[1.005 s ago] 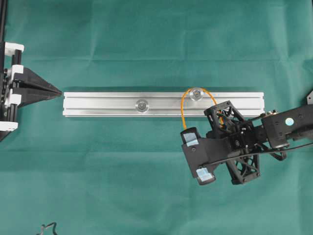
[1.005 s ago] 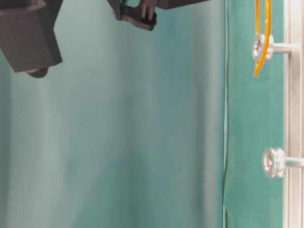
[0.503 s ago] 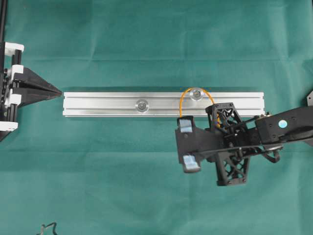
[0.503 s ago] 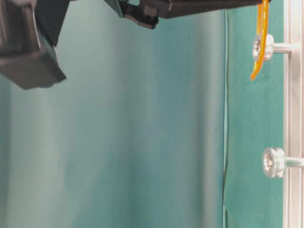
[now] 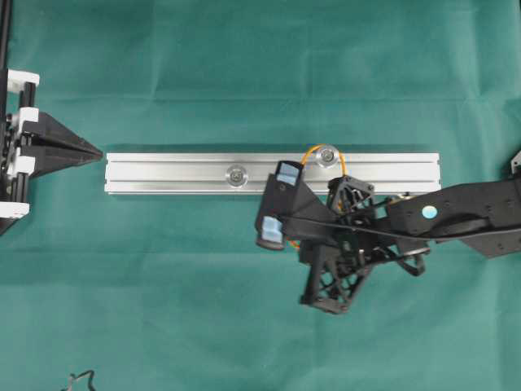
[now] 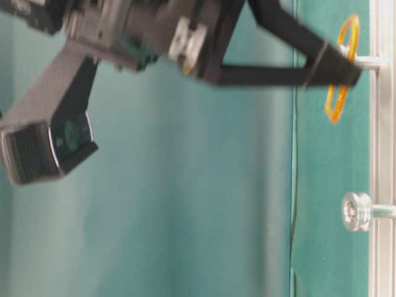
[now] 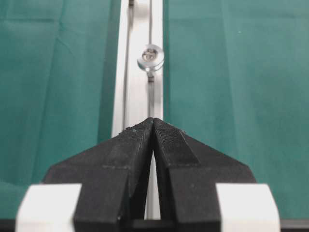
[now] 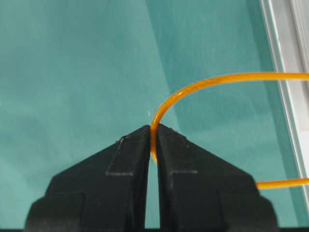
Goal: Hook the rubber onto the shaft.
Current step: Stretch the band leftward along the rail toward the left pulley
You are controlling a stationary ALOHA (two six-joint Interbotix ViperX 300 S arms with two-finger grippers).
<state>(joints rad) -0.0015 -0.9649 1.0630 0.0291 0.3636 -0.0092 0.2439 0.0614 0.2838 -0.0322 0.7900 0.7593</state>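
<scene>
One rail point(image 5: 195, 173) carries two shafts; the right gripper point(image 8: 154, 145) pinches one rubber point(image 8: 193, 89), seemingly looped on the three-o'clock shaft point(image 5: 329, 155); the left gripper point(image 7: 153, 126) is closed, empty.

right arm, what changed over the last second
The right gripper swung left along the silver rail and rolled its wrist, dragging the pinched rubber band with it. The band remains looped around the right shaft. The left gripper stayed shut and parked at the rail's end; the other shaft remains bare.
</scene>
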